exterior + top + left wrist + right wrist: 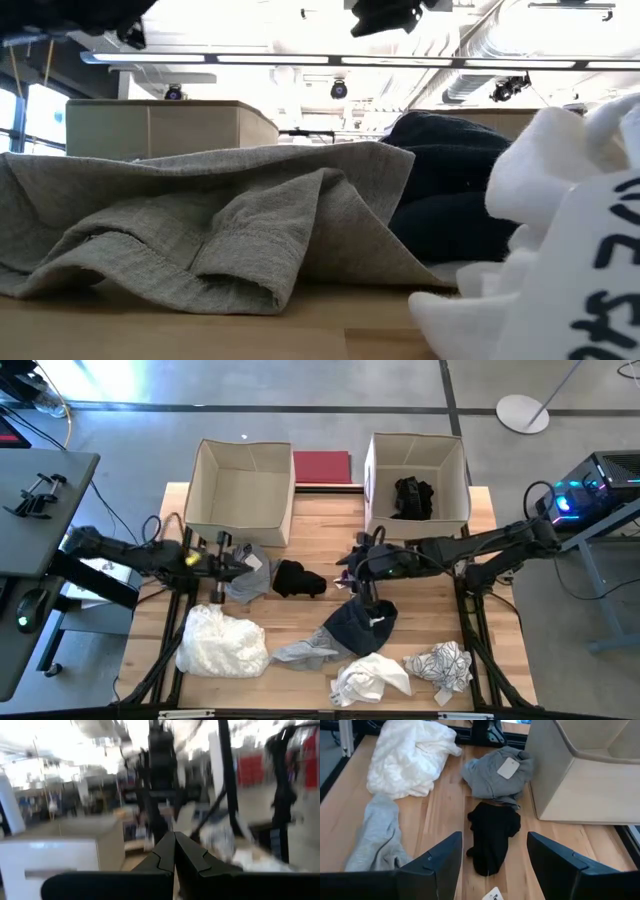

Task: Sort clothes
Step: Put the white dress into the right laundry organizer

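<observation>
The right gripper [492,865] hangs open above the table, the black garment [492,837] lying at its twelve o'clock, long axis running straight between the jaws (left gripper [174,851] is shut, farther off).

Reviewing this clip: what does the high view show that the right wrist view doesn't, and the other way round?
Only the high view shows both beige boxes, the right box with a black garment inside, the red mat, the navy garment and the patterned garment, plus the left gripper, shut, moving over the table's left.

Only the right wrist view shows the white tag on the grey garment clearly, and the right gripper open.

Both show the black garment, the big white garment, the light grey garment and the left box.
</observation>
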Action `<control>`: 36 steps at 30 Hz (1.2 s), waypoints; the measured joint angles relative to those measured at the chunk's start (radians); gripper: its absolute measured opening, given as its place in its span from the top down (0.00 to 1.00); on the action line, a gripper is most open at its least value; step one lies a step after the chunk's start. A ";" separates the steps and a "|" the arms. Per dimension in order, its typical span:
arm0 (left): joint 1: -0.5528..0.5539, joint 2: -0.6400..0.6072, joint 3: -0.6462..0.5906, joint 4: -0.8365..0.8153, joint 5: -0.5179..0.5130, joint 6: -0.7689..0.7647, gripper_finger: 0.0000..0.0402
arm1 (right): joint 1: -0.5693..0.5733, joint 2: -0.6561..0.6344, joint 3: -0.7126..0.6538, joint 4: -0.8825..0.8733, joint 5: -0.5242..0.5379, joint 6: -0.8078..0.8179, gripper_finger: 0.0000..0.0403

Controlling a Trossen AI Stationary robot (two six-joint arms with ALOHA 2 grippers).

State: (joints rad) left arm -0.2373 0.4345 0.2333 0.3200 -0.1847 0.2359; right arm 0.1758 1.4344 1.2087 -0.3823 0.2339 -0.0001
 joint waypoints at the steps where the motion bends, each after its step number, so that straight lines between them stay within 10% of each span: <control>1: -0.020 0.051 0.039 -0.054 -0.033 0.002 1.00 | -0.001 0.001 0.000 -0.001 0.000 0.000 0.48; 10: -0.238 0.534 0.447 -0.623 -0.156 -0.179 1.00 | 0.000 0.001 0.000 0.005 0.001 0.001 0.48; 18: -0.498 0.820 0.766 -1.117 -0.154 -0.786 1.00 | 0.000 0.001 0.000 0.015 0.000 -0.006 0.48; 27: -0.814 0.947 0.819 -1.196 -0.119 -1.558 1.00 | -0.005 0.001 0.000 0.126 0.000 -0.092 0.48; 36: -0.931 1.012 0.819 -1.331 -0.354 -1.828 0.96 | -0.015 0.001 0.000 0.141 0.000 -0.087 0.48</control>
State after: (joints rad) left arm -1.1679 1.4463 1.0527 -1.0108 -0.5388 -1.5921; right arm 0.1604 1.4353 1.2087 -0.2414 0.2337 -0.0872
